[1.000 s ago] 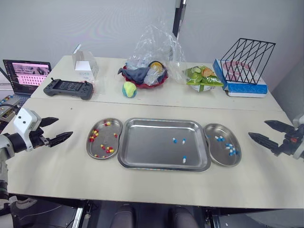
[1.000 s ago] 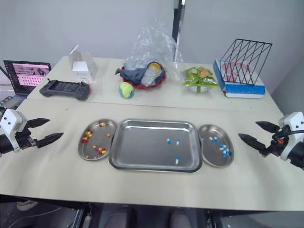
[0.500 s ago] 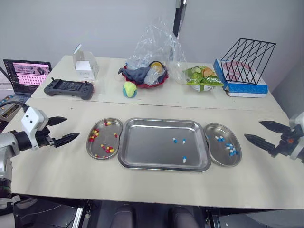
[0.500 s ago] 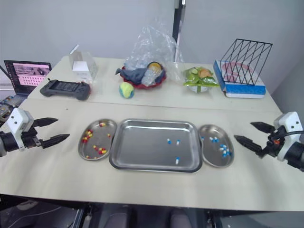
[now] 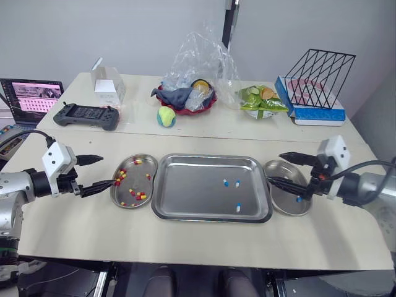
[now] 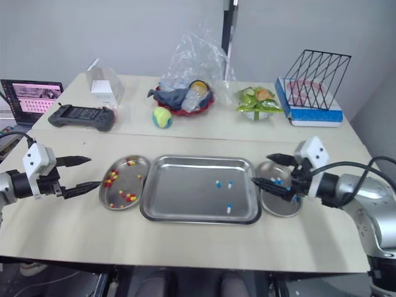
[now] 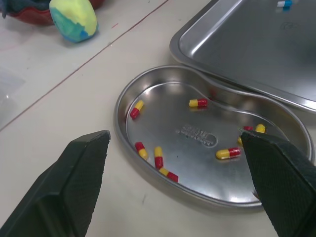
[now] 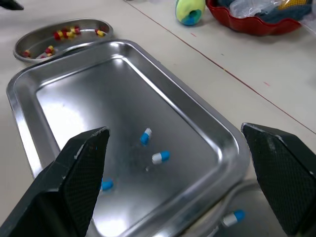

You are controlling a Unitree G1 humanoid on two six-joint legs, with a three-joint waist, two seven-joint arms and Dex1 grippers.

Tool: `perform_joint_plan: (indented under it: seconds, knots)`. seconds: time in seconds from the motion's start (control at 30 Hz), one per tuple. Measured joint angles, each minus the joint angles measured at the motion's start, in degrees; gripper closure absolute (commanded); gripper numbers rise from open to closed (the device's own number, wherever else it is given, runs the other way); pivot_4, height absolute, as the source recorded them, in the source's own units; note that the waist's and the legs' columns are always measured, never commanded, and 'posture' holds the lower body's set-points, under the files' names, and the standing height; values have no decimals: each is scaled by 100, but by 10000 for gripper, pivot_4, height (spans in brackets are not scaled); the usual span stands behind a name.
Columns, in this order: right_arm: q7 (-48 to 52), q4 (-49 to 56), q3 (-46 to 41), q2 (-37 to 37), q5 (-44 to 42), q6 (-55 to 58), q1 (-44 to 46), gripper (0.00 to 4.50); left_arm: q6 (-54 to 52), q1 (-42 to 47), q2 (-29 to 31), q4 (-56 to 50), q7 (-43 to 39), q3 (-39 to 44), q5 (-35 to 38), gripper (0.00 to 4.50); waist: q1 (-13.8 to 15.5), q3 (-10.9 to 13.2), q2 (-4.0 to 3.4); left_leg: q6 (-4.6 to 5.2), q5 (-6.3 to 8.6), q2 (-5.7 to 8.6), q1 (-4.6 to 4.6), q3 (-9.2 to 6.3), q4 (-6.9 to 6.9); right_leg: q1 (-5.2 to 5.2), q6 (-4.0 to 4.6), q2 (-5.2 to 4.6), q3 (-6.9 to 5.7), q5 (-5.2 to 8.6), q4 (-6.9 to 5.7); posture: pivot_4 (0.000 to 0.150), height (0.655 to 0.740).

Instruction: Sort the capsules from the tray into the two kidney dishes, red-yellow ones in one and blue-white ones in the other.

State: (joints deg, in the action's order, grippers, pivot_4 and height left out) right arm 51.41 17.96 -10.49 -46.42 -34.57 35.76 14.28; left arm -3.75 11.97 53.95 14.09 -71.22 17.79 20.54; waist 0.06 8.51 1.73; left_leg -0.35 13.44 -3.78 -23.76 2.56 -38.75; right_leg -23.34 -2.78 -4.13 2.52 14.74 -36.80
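Observation:
A steel tray (image 5: 185, 192) lies mid-table with three blue-white capsules (image 5: 227, 182) in its right half. On the tray's left is a kidney dish (image 5: 115, 195) holding several red-yellow capsules (image 7: 198, 102). My left gripper (image 5: 106, 171) is open at this dish's left rim, fingers pointing at it. A second kidney dish (image 5: 291, 213) on the tray's right holds blue-white capsules (image 5: 298, 198). My right gripper (image 5: 275, 167) is open above that dish, its fingertips reaching the tray's right edge. In the right wrist view the tray's blue-white capsules (image 8: 145, 136) lie ahead of the open fingers.
Along the back of the table stand a laptop (image 5: 31, 96), a game controller (image 5: 86, 116), a white box (image 5: 106, 86), a tennis ball (image 5: 164, 116), a red bowl under a plastic bag (image 5: 185, 96), bagged vegetables (image 5: 263, 102) and a wire rack (image 5: 322, 77).
Both grippers have moved inward: the left up to the left dish's rim, the right from the table's right edge to over the right dish. Both stay open.

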Motion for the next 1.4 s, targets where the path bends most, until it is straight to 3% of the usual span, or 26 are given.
perform_joint_plan:
  seconds: [0.17, 0.43, 0.77, 1.0, 1.4]
  knots:
    - [-677, -75, 790, 834, 252, 197, 542, 0, 218, -442, -7, -336, 211, 465, 69, 596, 9, 0, 0, 0, 0, -3, -7, 3, 4, -15, 6, 2, 1, 3, -5, 1500, 7334]
    - [-1415, -366, 1661, 1331, 1047, 466, 879, 0, 259, -1010, -233, -724, 867, 799, 3, 596, 49, 1, 2, 0, 0, -4, -12, 7, -1, -29, 10, 1, 1, 4, -22, 1500, 7334]
    - [-1796, -524, 2442, 1741, 1785, 717, 932, 0, -603, -1605, -252, -1494, 572, 1213, 989, 596, 5, 0, 2, 0, 0, -11, -46, 14, 1, -80, 17, 7, 6, 8, -37, 1500, 7334]
    - [-1931, -526, 2536, 1914, 1942, 947, 959, 22138, -1005, -1853, -241, -1764, 436, 1294, 1190, 0, -11, 0, 2, 0, 0, -12, -46, 14, 2, -81, 17, 8, 6, 8, -36, 1500, 7334]
    - [-2103, -565, 2409, 2052, 1987, 1388, 982, 22138, -1160, -1903, -221, -1839, 291, 1350, 1284, 0, -26, 0, 3, 0, 0, -15, -44, 13, 2, -80, 20, 13, 6, 9, -36, 1500, 7334]
